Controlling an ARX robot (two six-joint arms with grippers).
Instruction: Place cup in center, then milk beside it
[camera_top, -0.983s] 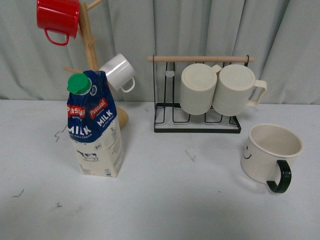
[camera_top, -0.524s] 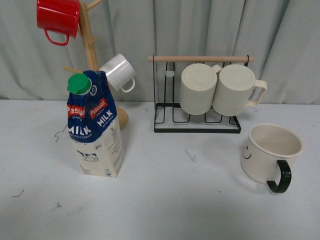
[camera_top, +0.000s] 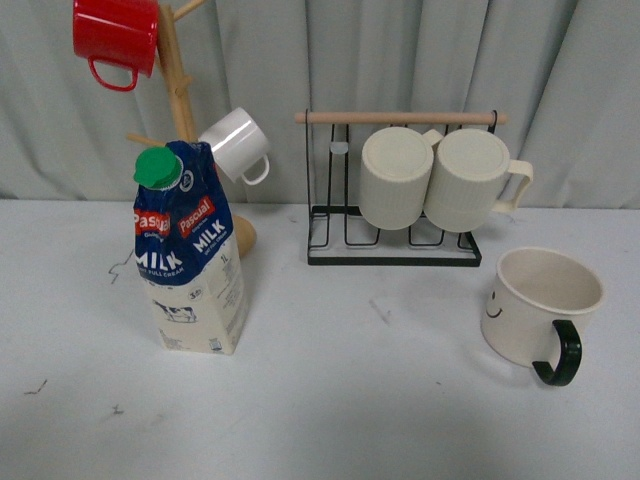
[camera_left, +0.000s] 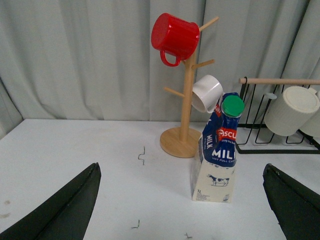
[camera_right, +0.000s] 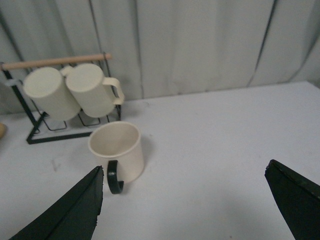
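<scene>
We see the milk carton (camera_top: 190, 265) standing upright at 9 o'clock from the middle of the white table (camera_top: 350, 410), with its green cap (camera_top: 158, 167) at the top. The cup (camera_top: 540, 300) sits upright at 4 o'clock, well apart from the carton. Its black handle (camera_top: 560, 355) points toward 5 o'clock and its smiley face (camera_top: 495, 305) faces 9 o'clock.

At 10 o'clock, behind the carton, a wooden mug tree (camera_top: 178, 80) carries a red mug (camera_top: 115, 35) up high and a small white mug (camera_top: 238, 145) lower down. At 12 o'clock a black wire rack (camera_top: 395, 250) with a wooden bar (camera_top: 400, 117) holds 2 cream mugs (camera_top: 397, 178), side by side and touching, their bases toward us. A grey curtain (camera_top: 300, 60) hangs behind.
</scene>
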